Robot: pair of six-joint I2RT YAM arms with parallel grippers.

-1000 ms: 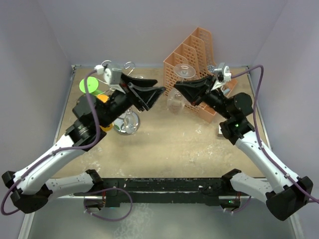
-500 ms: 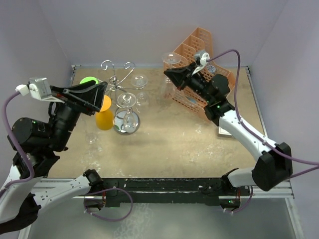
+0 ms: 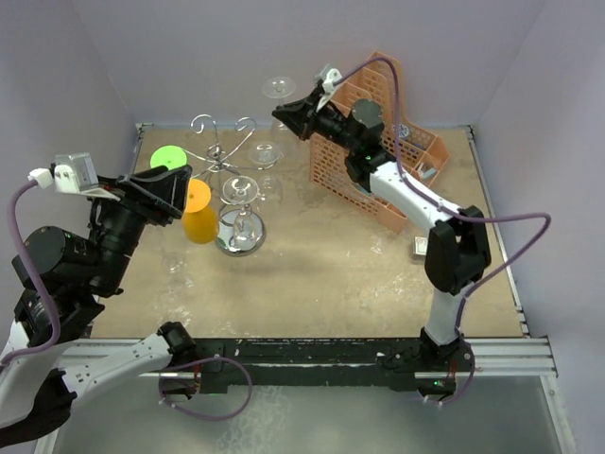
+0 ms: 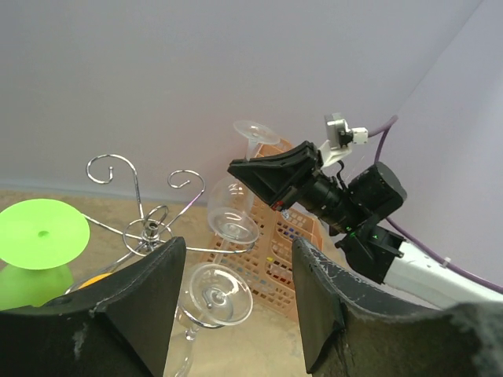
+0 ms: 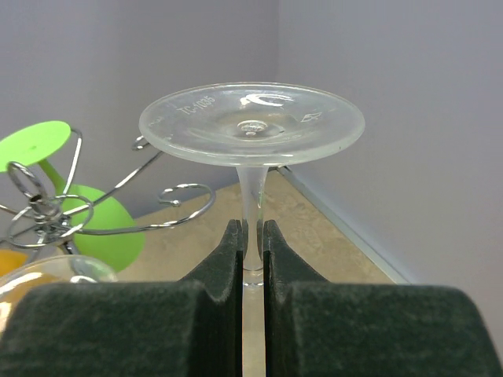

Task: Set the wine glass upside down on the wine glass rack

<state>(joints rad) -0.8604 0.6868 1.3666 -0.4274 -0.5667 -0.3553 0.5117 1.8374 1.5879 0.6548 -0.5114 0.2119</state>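
Wine glass (image 5: 251,124): inverted, stem clamped by right gripper (image 5: 251,236); carried across to wine glass rack (image 3: 223,159), seemingly not yet hooked. Left gripper (image 4: 236,250) spread, empty.

Clear wine glass (image 5: 251,126), silver wine glass rack (image 4: 148,230); orange mesh file organiser (image 3: 326,170), lime-green goblet (image 4: 41,233), yellow-orange cup (image 3: 198,222)
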